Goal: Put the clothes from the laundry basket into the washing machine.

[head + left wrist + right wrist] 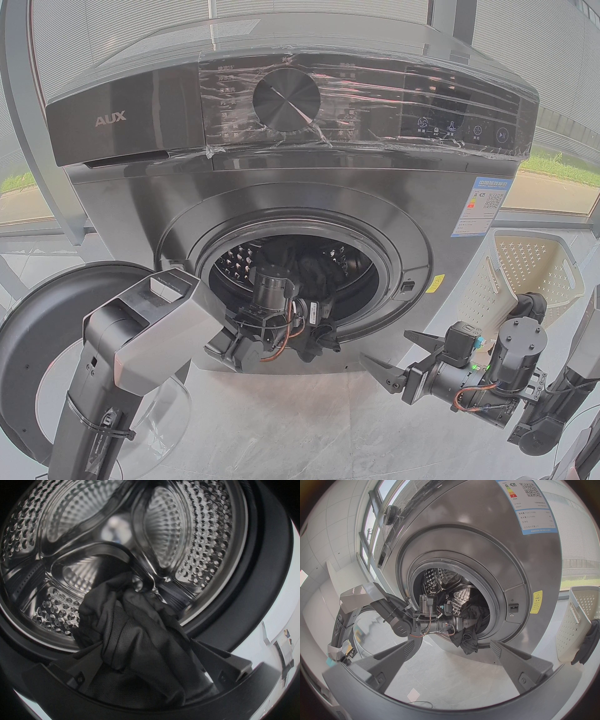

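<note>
Clearly the black garment (134,655) lies between the spread fingers (225,667) of the left gripper (149,642), half inside the drum (175,527) of the washing machine (144,206) and half over its rim, hiding one fingertip.

site: laundry corner, looks like a demo/test room | washing machine (300,187): front-loader, plastic film (362,94) on its panel, energy label (481,206) on front | laundry basket (537,262) on grey tile floor (312,419) | big windows (556,187), grass outside
</note>
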Available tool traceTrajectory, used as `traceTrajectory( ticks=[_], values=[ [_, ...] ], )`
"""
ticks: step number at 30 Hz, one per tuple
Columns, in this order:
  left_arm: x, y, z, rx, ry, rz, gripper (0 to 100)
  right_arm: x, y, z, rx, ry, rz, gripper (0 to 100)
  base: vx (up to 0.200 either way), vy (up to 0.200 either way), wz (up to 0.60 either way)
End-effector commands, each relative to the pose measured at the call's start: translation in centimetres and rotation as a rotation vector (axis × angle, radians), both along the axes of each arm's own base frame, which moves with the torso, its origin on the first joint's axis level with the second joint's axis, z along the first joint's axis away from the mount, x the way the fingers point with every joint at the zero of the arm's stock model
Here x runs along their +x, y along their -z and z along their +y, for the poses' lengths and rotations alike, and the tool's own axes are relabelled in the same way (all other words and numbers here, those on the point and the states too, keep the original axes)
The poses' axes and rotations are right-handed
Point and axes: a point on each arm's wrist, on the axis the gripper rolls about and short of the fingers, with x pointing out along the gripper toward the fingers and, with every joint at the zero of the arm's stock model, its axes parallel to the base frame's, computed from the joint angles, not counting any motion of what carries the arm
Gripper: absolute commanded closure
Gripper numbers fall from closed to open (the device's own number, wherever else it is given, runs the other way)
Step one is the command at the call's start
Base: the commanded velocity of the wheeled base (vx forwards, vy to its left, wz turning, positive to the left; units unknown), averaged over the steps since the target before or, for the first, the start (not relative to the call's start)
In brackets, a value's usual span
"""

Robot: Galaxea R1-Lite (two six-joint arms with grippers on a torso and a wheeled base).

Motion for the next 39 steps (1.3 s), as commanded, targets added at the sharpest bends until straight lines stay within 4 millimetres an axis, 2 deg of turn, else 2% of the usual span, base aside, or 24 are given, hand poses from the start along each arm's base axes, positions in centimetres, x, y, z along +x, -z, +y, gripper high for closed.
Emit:
traceTrajectory(
  ticks=[1,9,10,16,23,28,31,39],
  values=[
    [-0.8,0.6,-0.5,0.013,0.025,0.024,0,-0.1,0.0,0.0,-0.001,-0.003,0.001,0,0.0,0.0,0.0],
    [-0.5,2.1,-0.2,0.044,0.022,0.04,0,-0.1,0.1,0.0,0.0,-0.006,0.004,0,0.0,0.0,0.0],
    [-0.4,2.2,-0.1,0.05,0.022,0.039,100,-0.1,0.1,0.0,0.0,-0.008,0.004,0,0.0,0.0,0.0],
    [-0.2,1.8,-0.1,0.042,0.015,0.02,100,-0.1,0.1,0.0,0.0,-0.008,0.004,0,0.0,0.0,0.0],
    [2.6,-1.9,0.3,-0.044,-0.07,-0.125,100,0.0,0.1,0.0,-0.001,-0.005,0.004,0,0.0,0.0,0.0],
    [3.9,-3.5,0.7,-0.1,-0.101,-0.197,100,0.0,0.1,0.0,-0.001,-0.003,0.004,0,0.0,0.0,0.0],
    [5.3,-4.4,0.8,-0.137,-0.151,-0.257,100,0.0,0.1,0.0,-0.001,-0.003,0.004,0,0.0,0.0,0.0],
    [6.7,-5.0,0.6,-0.175,-0.17,-0.319,100,0.0,0.1,0.0,-0.003,-0.002,0.006,0,0.0,0.0,0.0]
  ],
)
